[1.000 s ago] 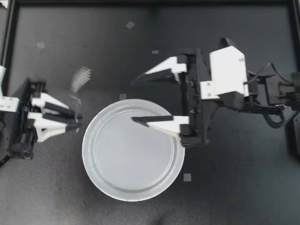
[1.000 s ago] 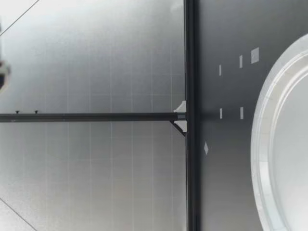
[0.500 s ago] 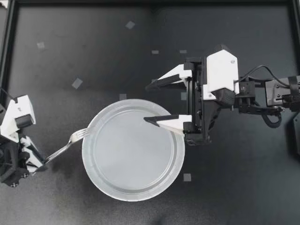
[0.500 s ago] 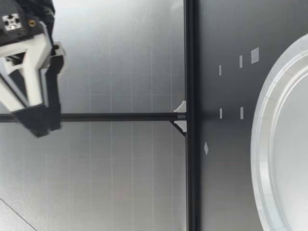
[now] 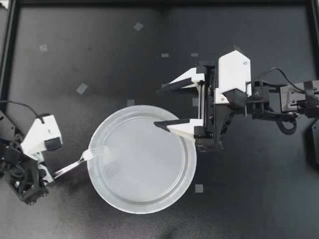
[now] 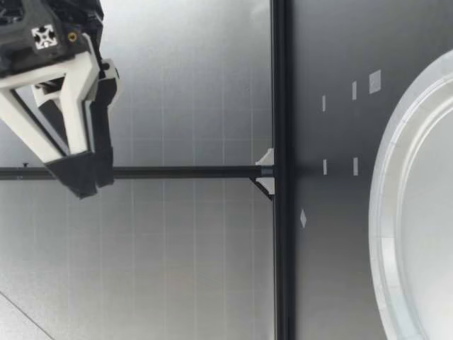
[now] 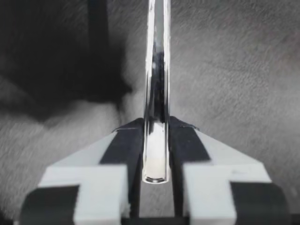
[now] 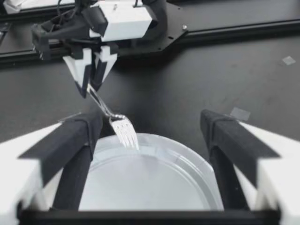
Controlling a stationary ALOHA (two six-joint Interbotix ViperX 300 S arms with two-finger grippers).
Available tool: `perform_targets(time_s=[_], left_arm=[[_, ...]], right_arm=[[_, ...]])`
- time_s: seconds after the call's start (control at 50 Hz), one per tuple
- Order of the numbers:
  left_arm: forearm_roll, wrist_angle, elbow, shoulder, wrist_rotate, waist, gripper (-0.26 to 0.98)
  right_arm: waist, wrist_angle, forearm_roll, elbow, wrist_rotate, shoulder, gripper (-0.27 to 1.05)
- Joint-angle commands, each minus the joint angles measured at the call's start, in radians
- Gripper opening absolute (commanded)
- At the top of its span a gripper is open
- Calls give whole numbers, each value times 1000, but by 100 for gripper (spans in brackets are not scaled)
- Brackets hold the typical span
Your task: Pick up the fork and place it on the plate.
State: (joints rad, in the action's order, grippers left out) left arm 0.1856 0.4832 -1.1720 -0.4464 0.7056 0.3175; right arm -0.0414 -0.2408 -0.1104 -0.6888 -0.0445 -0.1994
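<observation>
Tines of the shiny metal fork (image 5: 83,158) have moved in over the rim of the round grey plate (image 5: 142,208). Left gripper (image 5: 54,173), angled inward, clamps the handle, seen clearly in the left wrist view. Right gripper (image 5: 157,107) hovers spread above the plate.

Right gripper (image 5: 157,107), right of centre: white wedge fingers (image 5: 182,128) tipped black, white boxy housing (image 5: 234,72), black cable (image 5: 286,129) looped behind. Left gripper (image 5: 51,174), lower left: same black-and-white build, white box (image 5: 42,135), thin black lead (image 5: 22,103).

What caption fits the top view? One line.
Left end effector holds fork, tines over plate rim; right end effector open.
</observation>
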Motion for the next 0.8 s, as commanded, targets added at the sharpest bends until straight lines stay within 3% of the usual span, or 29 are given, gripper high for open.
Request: perform_targets(time_s=[0.0,0.52,0.78], left_arm=[[3,-40,26,28,-5,5,-10],[17,-43,52,143,-5,5,-10],[146,17,58,212,-12,5,-10]], right_arm=[[-6,-14,-3,6,3,-5,82],[-6,-17,-2,-3,34,9,82],[-6,-21,-2,-3,34,12,82]])
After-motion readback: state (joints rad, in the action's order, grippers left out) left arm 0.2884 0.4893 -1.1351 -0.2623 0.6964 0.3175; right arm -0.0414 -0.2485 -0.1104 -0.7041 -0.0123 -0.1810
